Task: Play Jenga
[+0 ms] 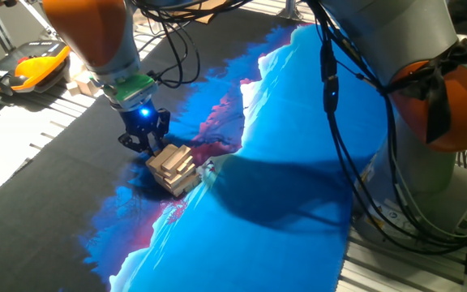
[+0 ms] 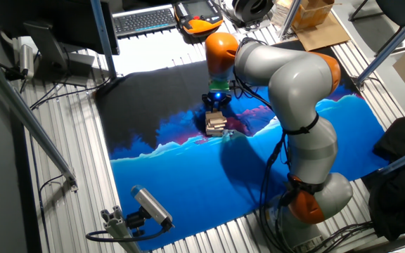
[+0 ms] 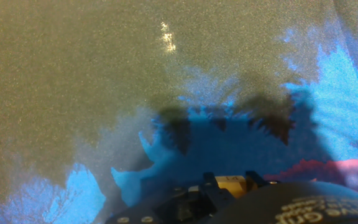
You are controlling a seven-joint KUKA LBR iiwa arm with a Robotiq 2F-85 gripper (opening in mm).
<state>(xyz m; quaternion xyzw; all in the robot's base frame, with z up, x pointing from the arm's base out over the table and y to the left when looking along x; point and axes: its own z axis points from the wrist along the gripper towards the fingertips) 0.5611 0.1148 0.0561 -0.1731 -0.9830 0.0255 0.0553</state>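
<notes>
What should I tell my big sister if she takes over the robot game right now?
Gripper: low at the back of the block tower, right up against it; mostly shut.
Tower: a small, slightly crooked stack on the cloth, where black meets blue.
Done: no pulled-out block shows anywhere near it.
Left: work one block out without toppling the stack, then lay it on top.

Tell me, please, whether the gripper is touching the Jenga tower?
Cannot tell. In one fixed view the gripper sits right against the Jenga tower with no visible gap, but contact isn't plainly shown; other views don't resolve it.
</notes>
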